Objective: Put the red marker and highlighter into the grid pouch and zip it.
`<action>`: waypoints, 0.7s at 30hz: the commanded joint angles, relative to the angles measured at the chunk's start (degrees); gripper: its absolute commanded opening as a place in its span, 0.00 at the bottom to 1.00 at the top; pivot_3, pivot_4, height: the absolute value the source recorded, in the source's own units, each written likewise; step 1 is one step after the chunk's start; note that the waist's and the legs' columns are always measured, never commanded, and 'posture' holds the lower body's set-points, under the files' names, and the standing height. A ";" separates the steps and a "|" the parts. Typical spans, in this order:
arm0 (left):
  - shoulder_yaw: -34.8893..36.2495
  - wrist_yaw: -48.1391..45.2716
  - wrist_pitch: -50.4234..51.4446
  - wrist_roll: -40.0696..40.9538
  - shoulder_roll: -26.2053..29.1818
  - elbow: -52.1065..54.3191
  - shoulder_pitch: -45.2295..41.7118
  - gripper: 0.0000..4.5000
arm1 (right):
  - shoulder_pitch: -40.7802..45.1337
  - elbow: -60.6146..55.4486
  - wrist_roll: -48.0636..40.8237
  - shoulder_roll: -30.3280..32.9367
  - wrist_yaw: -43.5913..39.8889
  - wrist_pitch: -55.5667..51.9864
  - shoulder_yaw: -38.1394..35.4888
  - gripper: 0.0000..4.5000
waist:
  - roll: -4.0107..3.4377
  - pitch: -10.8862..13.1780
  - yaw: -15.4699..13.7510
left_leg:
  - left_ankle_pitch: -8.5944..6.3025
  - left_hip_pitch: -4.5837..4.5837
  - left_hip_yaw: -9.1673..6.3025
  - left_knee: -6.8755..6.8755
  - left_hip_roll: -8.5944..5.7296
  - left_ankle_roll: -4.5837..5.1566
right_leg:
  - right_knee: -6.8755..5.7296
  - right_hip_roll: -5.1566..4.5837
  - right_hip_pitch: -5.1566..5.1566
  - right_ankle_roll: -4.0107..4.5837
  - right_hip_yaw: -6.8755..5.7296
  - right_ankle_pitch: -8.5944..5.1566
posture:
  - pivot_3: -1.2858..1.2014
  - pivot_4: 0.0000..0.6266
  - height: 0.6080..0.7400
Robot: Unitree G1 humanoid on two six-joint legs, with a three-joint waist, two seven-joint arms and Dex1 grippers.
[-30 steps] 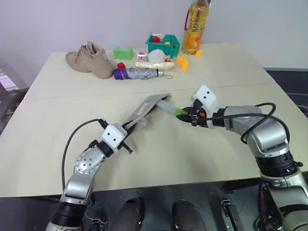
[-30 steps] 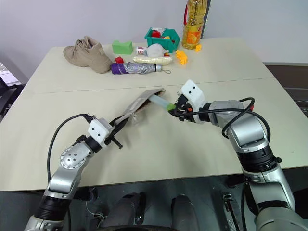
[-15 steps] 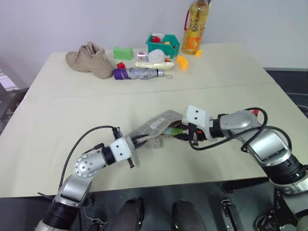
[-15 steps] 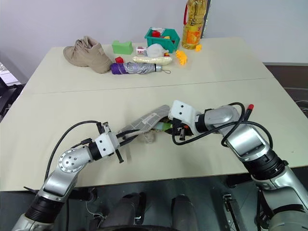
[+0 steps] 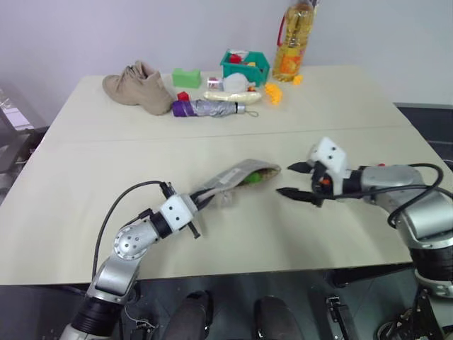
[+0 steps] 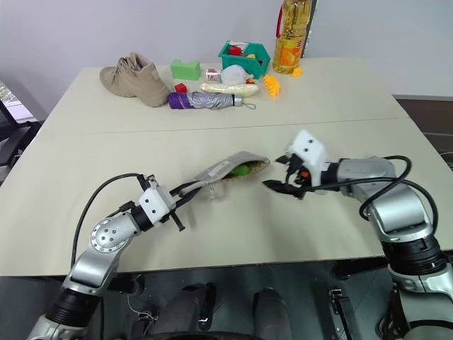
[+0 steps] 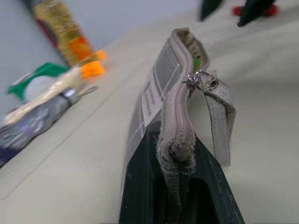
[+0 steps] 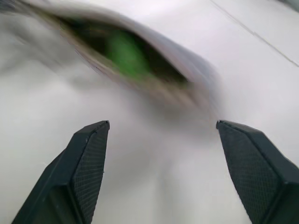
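My left gripper [image 5: 200, 203] is clamped on the closed end of the grid pouch [image 5: 237, 177], holding that end raised off the table [image 5: 106, 149], while the pouch's open mouth points toward two o'clock. Inside that mouth I can see the green cap of the highlighter [image 5: 253, 178]; the rest of it is hidden in the pouch. The zipper pull [image 7: 204, 82] hangs near my left gripper. I cannot make out the red marker. My right gripper [image 5: 294, 180] sits just off the pouch's mouth at three o'clock, fingers spread wide and holding nothing. Far back at twelve o'clock lie a folded umbrella [image 5: 209, 108] and a tan shoe [image 5: 138, 86].
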State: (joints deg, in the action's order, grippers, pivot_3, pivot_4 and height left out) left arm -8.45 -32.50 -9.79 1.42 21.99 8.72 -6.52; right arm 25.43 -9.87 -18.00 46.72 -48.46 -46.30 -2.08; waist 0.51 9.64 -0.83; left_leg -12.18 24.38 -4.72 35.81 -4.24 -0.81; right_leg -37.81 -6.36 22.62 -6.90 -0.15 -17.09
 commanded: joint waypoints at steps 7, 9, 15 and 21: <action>-1.00 3.24 -0.30 -1.77 -4.27 -5.17 -5.81 0.00 | 1.15 13.16 6.20 -0.28 21.80 -8.97 -14.61 0.99 | -0.02 -0.01 0.21 | -0.02 0.01 0.05 0.04 0.02 0.04 | -0.02 0.01 0.01 0.00 0.01 0.00 | 0.52 0.24 0.99; -1.24 3.19 -0.74 -1.91 -4.64 -6.20 -6.64 0.00 | 1.06 14.98 7.01 -1.52 25.83 -11.03 -16.76 0.99 | -0.02 -0.01 0.14 | -0.02 0.01 0.05 0.05 0.02 0.04 | -0.02 0.02 0.00 0.00 0.01 0.00 | 0.52 0.24 0.99; -1.36 2.88 -1.37 -1.80 -4.90 -7.25 -7.39 0.00 | 1.05 17.10 4.37 -6.24 31.57 -18.48 -24.63 0.99 | -0.03 -0.01 0.15 | -0.02 0.01 0.05 0.09 0.02 0.05 | -0.04 0.02 -0.04 0.00 0.01 0.00 | 0.52 0.24 0.99; -1.43 2.97 -1.52 -1.85 -4.98 -7.32 -7.32 0.00 | 1.74 15.79 1.54 -9.51 32.26 -20.95 -26.91 0.58 | -0.03 -0.01 0.22 | -0.03 0.00 0.05 0.12 0.03 0.08 | -0.04 0.04 -0.07 0.00 0.01 0.00 | 0.52 0.24 0.99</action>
State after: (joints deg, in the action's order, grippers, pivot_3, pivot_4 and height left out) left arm -10.06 -29.74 -10.19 -0.61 17.23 0.55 -13.41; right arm 26.16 7.83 -15.14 37.49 -16.36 -66.84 -28.35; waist 0.48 9.63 -0.61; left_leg -12.21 24.38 -4.67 35.94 -4.21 -0.74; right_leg -37.85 -6.32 22.55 -6.90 -0.14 -17.10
